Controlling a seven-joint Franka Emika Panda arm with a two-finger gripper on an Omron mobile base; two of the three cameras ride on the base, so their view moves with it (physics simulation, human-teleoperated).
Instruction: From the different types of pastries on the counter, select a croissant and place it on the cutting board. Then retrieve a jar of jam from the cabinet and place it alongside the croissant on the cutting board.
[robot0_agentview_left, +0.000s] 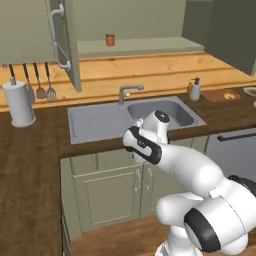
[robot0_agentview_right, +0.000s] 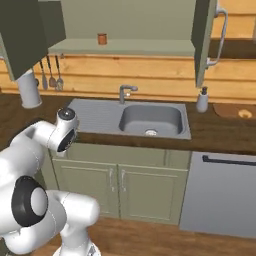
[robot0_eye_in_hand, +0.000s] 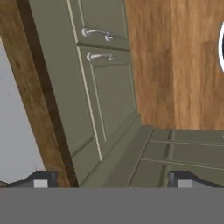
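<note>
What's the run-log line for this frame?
croissant on cutting board | cabinet open | jar of jam on shelf | gripper open, empty

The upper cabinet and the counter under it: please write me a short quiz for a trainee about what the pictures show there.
1. True or false: the cabinet door stands open.
2. What lies on the cutting board?
A. the croissant
B. the jar of jam
C. both
3. Fill in: in the hand view the pincer looks down at the lower cupboard doors and has ____ between its tips.

Key:
1. True.
2. A. The jar is on the cabinet shelf.
3. Nothing; its tips stand apart.
</note>
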